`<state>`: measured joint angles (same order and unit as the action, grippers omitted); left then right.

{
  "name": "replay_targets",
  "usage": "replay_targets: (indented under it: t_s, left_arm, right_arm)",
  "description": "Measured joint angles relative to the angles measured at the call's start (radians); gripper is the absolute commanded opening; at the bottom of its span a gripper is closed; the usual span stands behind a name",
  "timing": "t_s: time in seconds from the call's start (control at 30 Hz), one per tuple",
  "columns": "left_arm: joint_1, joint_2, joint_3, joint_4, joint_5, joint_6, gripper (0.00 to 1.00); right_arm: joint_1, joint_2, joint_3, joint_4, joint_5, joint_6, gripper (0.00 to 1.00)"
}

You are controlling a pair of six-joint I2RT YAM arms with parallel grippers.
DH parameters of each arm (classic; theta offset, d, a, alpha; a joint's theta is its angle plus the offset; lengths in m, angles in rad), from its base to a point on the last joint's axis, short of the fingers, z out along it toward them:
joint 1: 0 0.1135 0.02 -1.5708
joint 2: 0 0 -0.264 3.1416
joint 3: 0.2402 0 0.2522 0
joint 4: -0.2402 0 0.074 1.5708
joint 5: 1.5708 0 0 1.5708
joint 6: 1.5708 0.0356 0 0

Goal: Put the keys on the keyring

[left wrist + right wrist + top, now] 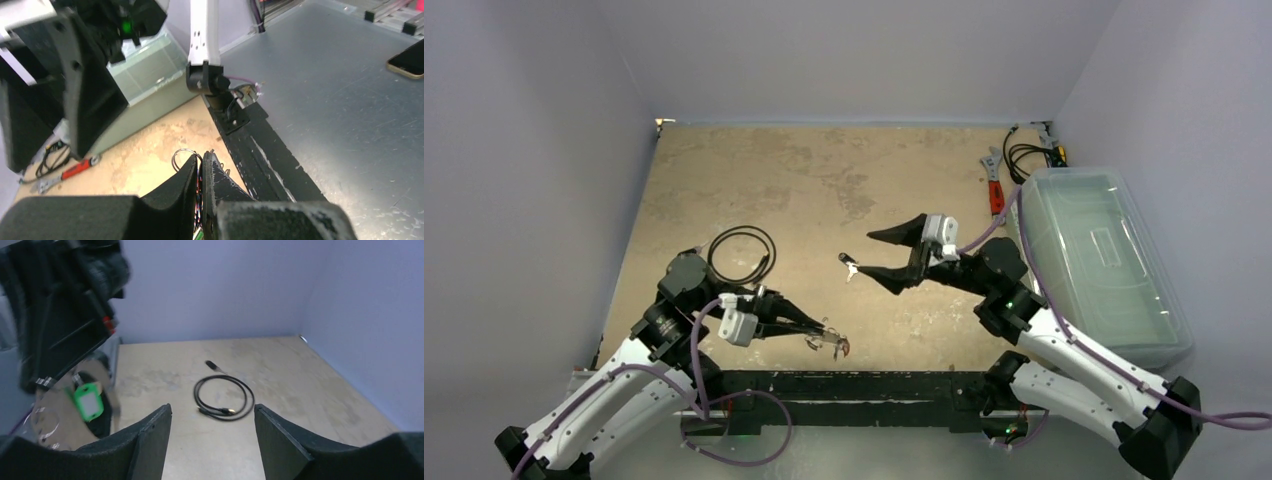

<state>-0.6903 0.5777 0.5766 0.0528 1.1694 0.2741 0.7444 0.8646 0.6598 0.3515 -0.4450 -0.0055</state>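
My left gripper is shut near the table's front edge on the keyring, a thin silvery ring that sticks out past its fingertips. Coloured keys hang with it: a red bit shows in the top view, and a green tag in the right wrist view. One loose key with a black head lies mid-table. My right gripper is open and empty, with its fingertips just right of that key. In its own view the right gripper points across the table.
A black coiled cable loop lies left of centre, also in the right wrist view. A red-handled wrench and another cable lie at the back right. A clear plastic box stands along the right edge.
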Motion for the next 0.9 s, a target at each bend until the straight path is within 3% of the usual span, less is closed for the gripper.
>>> replay_targets:
  t_s: [0.23,0.43,0.57,0.7,0.9]
  left_arm:
    - [0.000,0.056,0.172,-0.185,0.140,0.142,0.00]
    - [0.000,0.189,0.320,-0.539,0.239,0.468,0.00]
    - [0.000,0.290,0.389,-0.778,0.271,0.699,0.00]
    - [0.000,0.356,0.408,-0.933,0.281,0.867,0.00]
    - [0.000,0.369,0.417,-1.030,0.294,0.977,0.00]
  right_arm:
    - [0.001,0.023,-0.060,0.182,-0.390,-0.037,0.55]
    - [0.003,0.063,-0.062,0.387,-0.596,0.087,0.54]
    - [0.035,0.085,-0.058,0.472,-0.643,0.145,0.50]
    - [0.100,0.105,-0.036,0.437,-0.647,0.111,0.44]
    - [0.148,0.140,-0.009,0.365,-0.645,0.049,0.41]
